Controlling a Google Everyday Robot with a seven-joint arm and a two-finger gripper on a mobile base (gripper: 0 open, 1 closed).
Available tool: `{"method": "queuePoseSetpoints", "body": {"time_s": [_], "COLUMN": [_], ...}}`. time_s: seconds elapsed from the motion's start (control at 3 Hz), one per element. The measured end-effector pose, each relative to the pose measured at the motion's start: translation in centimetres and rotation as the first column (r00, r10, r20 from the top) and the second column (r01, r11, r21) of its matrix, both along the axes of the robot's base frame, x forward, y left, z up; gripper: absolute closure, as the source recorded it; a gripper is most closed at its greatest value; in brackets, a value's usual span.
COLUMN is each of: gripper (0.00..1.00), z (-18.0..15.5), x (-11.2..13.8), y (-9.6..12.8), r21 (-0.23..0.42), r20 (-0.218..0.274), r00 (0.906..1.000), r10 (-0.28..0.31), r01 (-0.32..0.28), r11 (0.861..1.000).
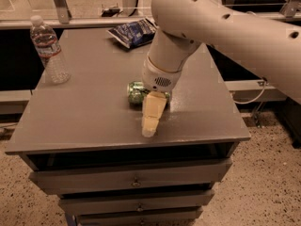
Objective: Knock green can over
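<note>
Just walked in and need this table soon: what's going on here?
The robot's arm reaches over the grey table, its hand hanging low just in front of the green can. The can appears to lie on its side mid-table, partly hidden behind the arm. A water bottle stands upright at the left; a blue snack bag lies at the back.
</note>
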State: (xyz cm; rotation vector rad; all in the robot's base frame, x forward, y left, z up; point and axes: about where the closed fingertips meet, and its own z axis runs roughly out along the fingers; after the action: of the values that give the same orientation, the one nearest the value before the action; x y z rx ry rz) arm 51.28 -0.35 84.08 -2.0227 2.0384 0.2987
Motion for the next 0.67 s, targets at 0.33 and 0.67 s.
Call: {"method": "queuePoseSetpoints", "body": {"time_s": [0.33, 0.67], "gripper": [0.00, 0.00], "z": [0.07, 0.33], "x": [-0.08, -0.01], "y": [-0.33, -0.88], "r21": [0.008, 0.026], "r20": [-0.001, 0.003], "r00": [0.9999, 0.9994], "r10": [-0.011, -0.033], "r01": [0.011, 0.033], "r11": [1.000, 0.999]}}
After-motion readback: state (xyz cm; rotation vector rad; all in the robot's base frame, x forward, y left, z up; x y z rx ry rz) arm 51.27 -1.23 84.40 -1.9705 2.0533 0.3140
